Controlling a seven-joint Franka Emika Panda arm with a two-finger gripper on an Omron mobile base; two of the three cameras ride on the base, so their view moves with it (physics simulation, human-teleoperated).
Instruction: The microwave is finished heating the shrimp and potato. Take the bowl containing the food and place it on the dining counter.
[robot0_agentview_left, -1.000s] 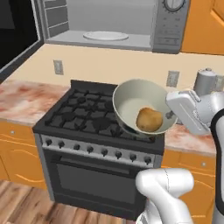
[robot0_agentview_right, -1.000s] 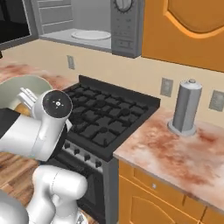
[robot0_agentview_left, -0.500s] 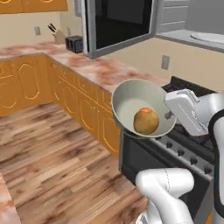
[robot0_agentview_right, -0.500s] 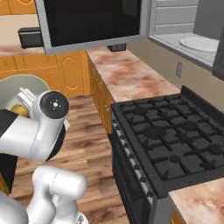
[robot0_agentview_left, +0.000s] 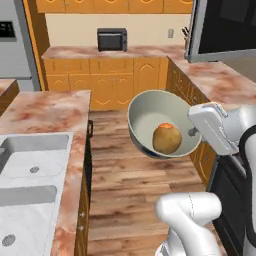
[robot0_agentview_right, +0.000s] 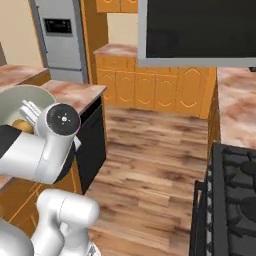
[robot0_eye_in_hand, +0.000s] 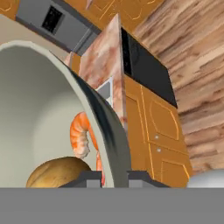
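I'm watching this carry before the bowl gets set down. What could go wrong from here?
1. The gripper pinches only the rim of the bowl, which hangs tilted over the wood floor; a jolt might loosen it.
2. With that tilt, the potato and shrimp lie against the low side and could roll out.
3. The bowl may clip the sink counter close on its left.

Bowl (robot0_agentview_left: 150, 122): deep, round, pale grey-green ceramic with plain cream inside; tilted, mouth facing the left base camera, mid-frame over wood flooring, rim nipped by the closed pincer (robot0_eye_in_hand: 114, 178).
Potato (robot0_agentview_left: 166, 138): golden-brown lump low in the bowl.
Shrimp (robot0_eye_in_hand: 82, 134): orange, curled, against the bowl wall beside the potato.
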